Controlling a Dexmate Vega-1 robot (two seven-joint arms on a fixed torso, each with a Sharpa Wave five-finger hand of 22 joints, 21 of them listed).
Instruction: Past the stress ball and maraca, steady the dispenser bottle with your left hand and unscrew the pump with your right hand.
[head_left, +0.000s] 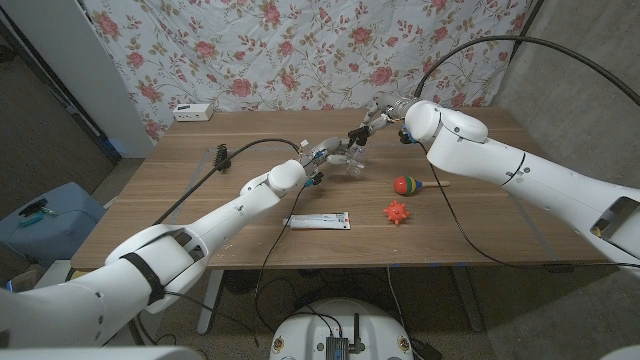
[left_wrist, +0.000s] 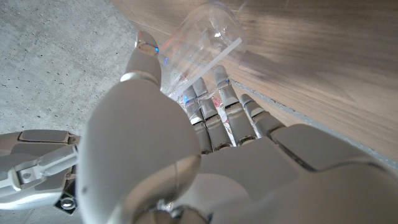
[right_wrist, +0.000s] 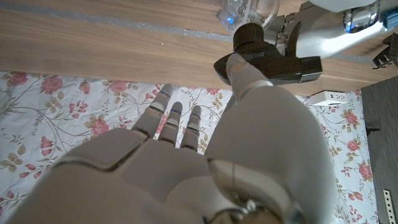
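Clear dispenser bottle (head_left: 345, 156), black pump (right_wrist: 268, 55), orange stress ball (head_left: 398, 212), rainbow-striped maraca (head_left: 407, 185).

**Three cameras, one tabletop**

From the robot's head we looked down over both arms at the wooden table (head_left: 240, 240), facing the flowered cloth (head_left: 300, 50) behind it. On the left wrist we sat close behind the left hand (left_wrist: 186, 155), looking past its thumb at the clear dispenser bottle (left_wrist: 205, 37). On the right wrist we sat close behind the right hand (right_wrist: 186, 168), the table inverted above. All three views shared the bottle.
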